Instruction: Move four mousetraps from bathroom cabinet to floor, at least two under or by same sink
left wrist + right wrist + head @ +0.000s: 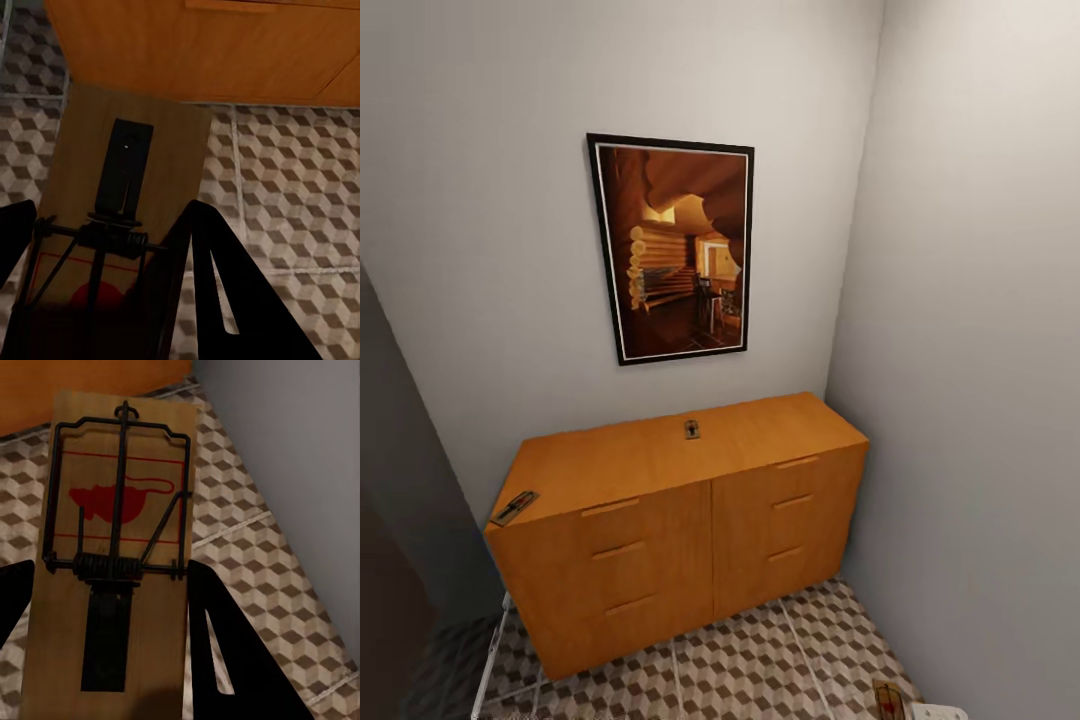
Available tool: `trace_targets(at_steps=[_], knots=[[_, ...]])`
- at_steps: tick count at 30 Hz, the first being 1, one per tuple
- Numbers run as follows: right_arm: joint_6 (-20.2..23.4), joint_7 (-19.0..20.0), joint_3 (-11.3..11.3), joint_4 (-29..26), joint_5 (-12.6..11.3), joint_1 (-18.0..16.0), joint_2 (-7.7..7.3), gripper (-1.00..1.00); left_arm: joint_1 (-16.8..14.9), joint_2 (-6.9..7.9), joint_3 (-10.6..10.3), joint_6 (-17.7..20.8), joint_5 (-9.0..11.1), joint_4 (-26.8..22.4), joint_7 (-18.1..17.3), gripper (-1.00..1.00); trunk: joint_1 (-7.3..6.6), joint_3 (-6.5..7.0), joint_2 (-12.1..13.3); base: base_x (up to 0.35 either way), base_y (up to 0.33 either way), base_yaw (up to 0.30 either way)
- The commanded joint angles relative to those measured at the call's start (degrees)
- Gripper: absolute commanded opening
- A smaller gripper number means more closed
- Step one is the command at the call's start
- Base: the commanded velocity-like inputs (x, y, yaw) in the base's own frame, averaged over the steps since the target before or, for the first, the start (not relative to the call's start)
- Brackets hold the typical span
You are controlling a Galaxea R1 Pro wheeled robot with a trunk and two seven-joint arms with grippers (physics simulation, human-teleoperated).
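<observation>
Standing before the waist-high orange-brown wooden cabinet (680, 500), the robot has two small tan mousetrap boards left on its flat top: one at the left front corner (515, 508), overhanging the edge slightly, and one near the back edge at the middle (692, 429). In the left wrist view, the left gripper (105, 270) has its dark fingers closed on either side of a third tan board with black wire and a red mark (124, 202), held above the cube-patterned tile floor (292, 195) just in front of the cabinet's base. In the right wrist view, the right gripper (105, 645) likewise clamps a fourth trap (116, 547), its red mouse print and spring bar plain to see, over the same tiles beside the grey wall (292, 442). In the head view, the tip of that trap (888, 700) shows at the lower right.

With both hands full, the sensible step is judged to be carrying this pair to the sink, which is out of sight here. To do it well, the robot should keep both boards level, lower each until it rests flat on the tiles before letting go, and set them close by the sink unit. The two on the cabinet top come afterwards.
</observation>
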Motion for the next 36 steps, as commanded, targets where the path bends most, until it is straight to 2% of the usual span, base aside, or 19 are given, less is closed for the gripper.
trace_targets(at_steps=[1,36], knots=[[-0.3,0.1,0.5,0.2,-0.6,0.0,0.0,-1.0,-0.1,0.01,0.0,-0.3,0.3,0.3,-0.6,-1.0,0.02,-0.02,0.0,0.0,0.0,0.255],[-0.3,0.1,0.5,0.2,-0.7,0.0,0.0,-1.0,-0.1,0.37,0.1,-0.2,0.3,0.3,0.4,-1.0,0.02,-0.02,0.0,0.0,0.0,0.255]])
